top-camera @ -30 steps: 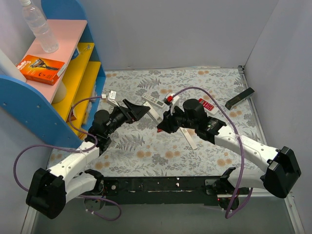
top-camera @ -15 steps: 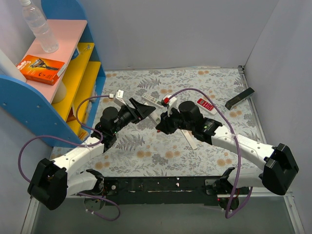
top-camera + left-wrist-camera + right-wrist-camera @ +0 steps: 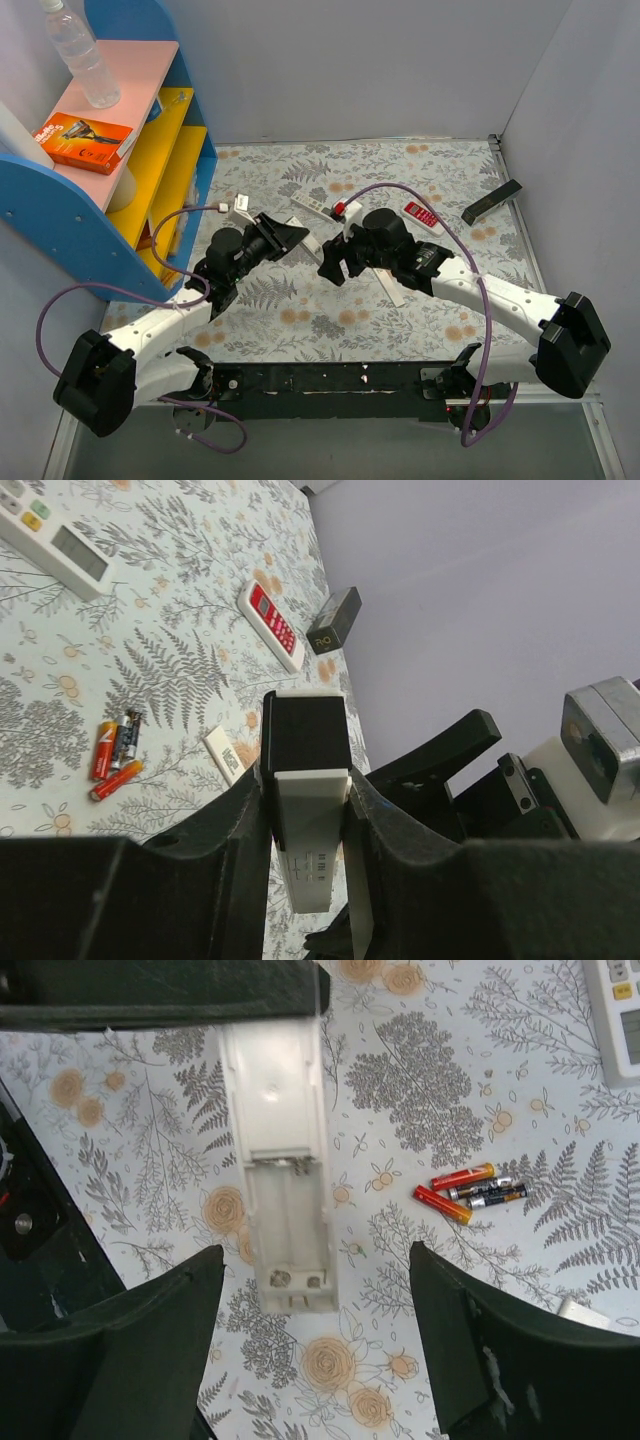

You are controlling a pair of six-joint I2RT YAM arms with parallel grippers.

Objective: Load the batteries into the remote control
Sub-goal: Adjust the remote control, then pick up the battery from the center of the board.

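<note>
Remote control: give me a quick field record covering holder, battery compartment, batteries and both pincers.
remote control: clamped in left pincer, open back facing the right wrist camera
battery compartment: uncovered, empty
batteries: loose on the floral mat, none loaded
left pincer: shut on remote control
right pincer: open, holding nothing

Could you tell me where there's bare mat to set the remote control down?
Bare mat lies at the front between left arm and right arm, and along the back wall beyond the red remote. The middle is crowded: left gripper holding the remote control, right gripper, buttoned white remote.
</note>
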